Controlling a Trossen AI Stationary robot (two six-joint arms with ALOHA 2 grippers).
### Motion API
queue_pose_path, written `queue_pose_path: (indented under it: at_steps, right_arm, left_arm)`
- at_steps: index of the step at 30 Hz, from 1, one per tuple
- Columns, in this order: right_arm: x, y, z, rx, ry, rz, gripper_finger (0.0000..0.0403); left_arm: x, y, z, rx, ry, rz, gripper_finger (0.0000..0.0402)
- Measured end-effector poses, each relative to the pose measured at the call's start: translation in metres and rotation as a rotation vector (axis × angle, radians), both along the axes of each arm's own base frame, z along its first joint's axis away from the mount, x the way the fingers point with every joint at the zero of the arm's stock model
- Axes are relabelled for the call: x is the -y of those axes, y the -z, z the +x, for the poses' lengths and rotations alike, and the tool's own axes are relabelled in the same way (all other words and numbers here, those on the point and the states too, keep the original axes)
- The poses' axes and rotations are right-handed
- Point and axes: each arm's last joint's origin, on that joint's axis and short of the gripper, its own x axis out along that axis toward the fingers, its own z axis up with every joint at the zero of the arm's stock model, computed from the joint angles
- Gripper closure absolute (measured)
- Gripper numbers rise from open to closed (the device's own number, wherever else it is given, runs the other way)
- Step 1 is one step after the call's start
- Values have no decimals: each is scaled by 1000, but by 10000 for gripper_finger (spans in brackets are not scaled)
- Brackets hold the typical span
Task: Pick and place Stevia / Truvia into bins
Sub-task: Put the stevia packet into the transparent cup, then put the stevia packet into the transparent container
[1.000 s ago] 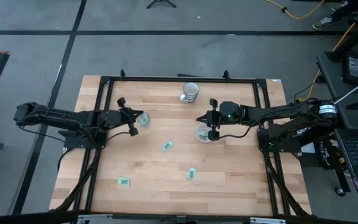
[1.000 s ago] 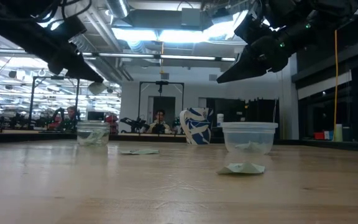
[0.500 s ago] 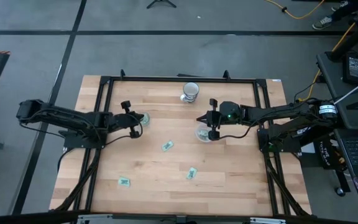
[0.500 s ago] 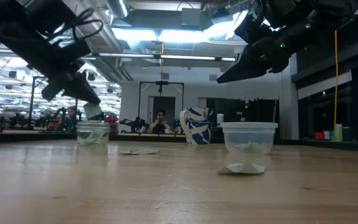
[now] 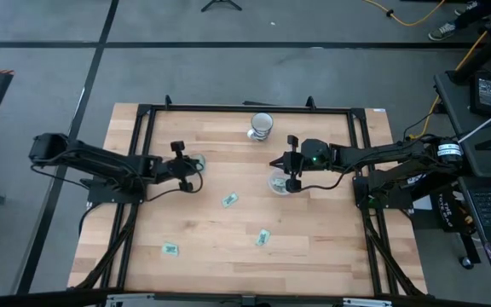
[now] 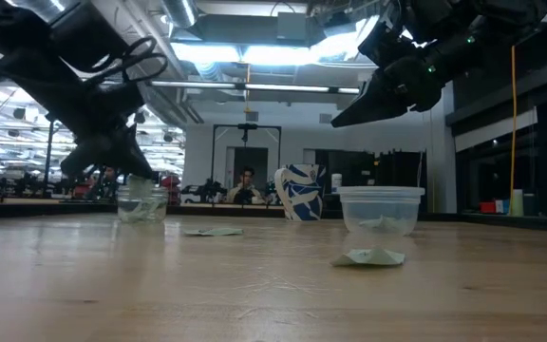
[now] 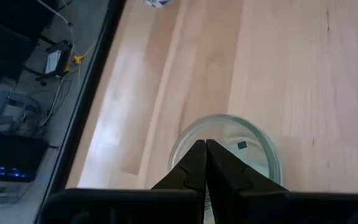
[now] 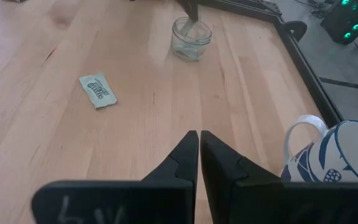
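My left gripper (image 5: 189, 165) is shut, its fingertips (image 7: 205, 145) just above the mouth of the narrower clear cup (image 7: 263, 149), which stands on its base (image 6: 142, 205) with packets inside. A pale packet (image 6: 139, 182) shows at the tips. My right gripper (image 5: 282, 171) is shut and hovers (image 6: 348, 116) above the wider clear cup (image 6: 380, 211), which holds a packet. Three green-and-white Stevia packets lie flat on the table (image 5: 229, 200), (image 5: 262, 237), (image 5: 170, 249). My left gripper pinches a pale packet (image 6: 139, 182) between its two fingers, slanting down from the table's left. The packet hangs at the cup's mouth. The fingers themselves hide which part of the packet they are on.
A blue-and-white mug (image 5: 261, 125) stands toward the far edge, between the two cups. A black frame (image 5: 228, 108) runs along the far edge and both sides. Bare wood lies in the middle and near parts of the table, around the loose packets.
My left gripper has moved down over the narrower cup until its tips are just above the cup's mouth, carrying the pale packet with it. It has stayed shut.
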Motion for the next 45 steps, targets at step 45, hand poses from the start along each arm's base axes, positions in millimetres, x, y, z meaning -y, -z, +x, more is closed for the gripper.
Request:
queue_pose_path:
  at_steps: [45]
  right_arm:
    - [0, 0, 0, 1, 1, 1, 380]
  left_arm:
    - [18, -71, 10, 440, 173, 20, 368]
